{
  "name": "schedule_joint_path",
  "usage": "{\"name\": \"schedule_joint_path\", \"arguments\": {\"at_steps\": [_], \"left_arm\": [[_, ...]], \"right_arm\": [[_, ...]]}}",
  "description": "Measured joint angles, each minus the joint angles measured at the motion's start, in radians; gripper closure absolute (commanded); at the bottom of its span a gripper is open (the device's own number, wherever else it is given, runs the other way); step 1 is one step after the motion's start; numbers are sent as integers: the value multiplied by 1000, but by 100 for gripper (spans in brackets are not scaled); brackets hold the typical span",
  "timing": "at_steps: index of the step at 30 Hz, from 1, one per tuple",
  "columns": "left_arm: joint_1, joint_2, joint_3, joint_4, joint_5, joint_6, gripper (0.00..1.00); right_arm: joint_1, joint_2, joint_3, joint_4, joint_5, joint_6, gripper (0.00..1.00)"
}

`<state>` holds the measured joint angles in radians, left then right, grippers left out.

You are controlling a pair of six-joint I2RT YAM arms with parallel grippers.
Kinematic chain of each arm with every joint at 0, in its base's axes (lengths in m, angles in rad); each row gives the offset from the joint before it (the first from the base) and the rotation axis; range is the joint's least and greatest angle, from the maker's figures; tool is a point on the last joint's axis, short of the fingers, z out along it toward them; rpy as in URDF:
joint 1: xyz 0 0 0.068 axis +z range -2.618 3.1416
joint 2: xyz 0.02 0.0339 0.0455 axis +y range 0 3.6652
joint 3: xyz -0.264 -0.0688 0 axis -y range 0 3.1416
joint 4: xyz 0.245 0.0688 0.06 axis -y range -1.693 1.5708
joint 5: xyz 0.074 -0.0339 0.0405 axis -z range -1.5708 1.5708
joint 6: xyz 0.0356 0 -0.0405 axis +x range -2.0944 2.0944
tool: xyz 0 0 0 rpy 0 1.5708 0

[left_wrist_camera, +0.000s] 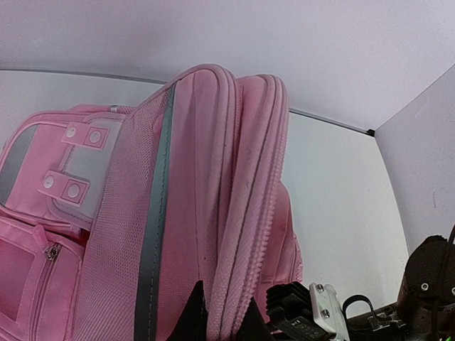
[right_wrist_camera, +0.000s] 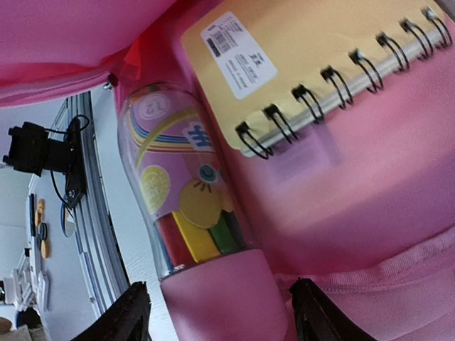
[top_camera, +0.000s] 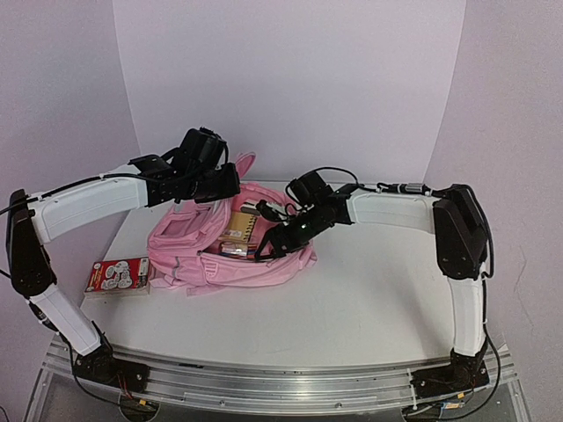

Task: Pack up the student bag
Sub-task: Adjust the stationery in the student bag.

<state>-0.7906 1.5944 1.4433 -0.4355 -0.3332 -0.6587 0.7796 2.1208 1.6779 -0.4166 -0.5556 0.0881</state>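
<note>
The student bag [top_camera: 180, 255] lay on the surface [top_camera: 352, 299] with its long axis running left to right, handle end toward the right and main compartment gaping upward. The left arm reached across from the left, its left gripper [left_wrist_camera: 222, 316] clenched on the bag's zip rim, lifting it. The right arm stretched in low, its right gripper [right_wrist_camera: 222, 312] released, fingers apart on either side of the pink end of a clear tube of coloured sticks [right_wrist_camera: 181, 192]. Beyond that gripper, just beside the tube, lay a spiral notebook [right_wrist_camera: 320, 42].

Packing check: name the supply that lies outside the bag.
The red pack on the table, left of the student bag; the spiral notebook and clear case of colours lie inside it.
</note>
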Motion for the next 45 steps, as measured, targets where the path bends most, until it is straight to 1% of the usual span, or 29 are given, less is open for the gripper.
{"name": "schedule_joint_path", "arguments": {"at_steps": [1, 2, 4, 10, 17, 22, 27, 29, 30, 33, 34, 37, 38, 40, 43, 45], "left_arm": [[0, 0, 0, 0, 0, 0, 100], [0, 0, 0, 0, 0, 1, 100], [0, 0, 0, 0, 1, 2, 100], [0, 0, 0, 0, 1, 4, 100], [4, -3, 0, 0, 23, 10, 100], [8, -6, 0, 1, 47, 22, 100], [9, -6, -3, 8, 53, 28, 100], [15, -8, -9, 13, 48, 30, 100], [19, -9, -11, 16, 48, 30, 100], [23, -9, -11, 17, 51, 30, 100], [23, -9, -11, 17, 52, 30, 97], [21, -8, -11, 17, 63, 29, 77], [19, -8, -11, 18, 68, 29, 64], [14, -9, -11, 41, 82, 27, 35], [4, -19, -11, 85, 101, 30, 1], [-1, -32, -12, 101, 111, 35, 0]], "right_arm": [[0, 8, 15, -1, -5, 2, 81], [0, 14, 27, -3, -16, 5, 89], [1, 24, 46, -4, -47, 18, 100], [7, 36, 66, -1, -56, 85, 100], [22, 36, 76, 30, -10, 238, 100], [51, 77, 187, 42, 72, 357, 100], [95, 153, 289, 72, 170, 422, 100], [112, 181, 307, 97, 196, 453, 98], [118, 193, 311, 118, 202, 465, 91], [126, 201, 287, 179, 213, 483, 61], [127, 196, 266, 207, 220, 486, 56], [133, 133, 134, 286, 271, 473, 47], [134, 104, 85, 293, 297, 467, 45], [134, 44, -6, 303, 339, 455, 38], [132, -75, -140, 299, 417, 445, 26], [129, -149, -212, 296, 467, 439, 25]]}}
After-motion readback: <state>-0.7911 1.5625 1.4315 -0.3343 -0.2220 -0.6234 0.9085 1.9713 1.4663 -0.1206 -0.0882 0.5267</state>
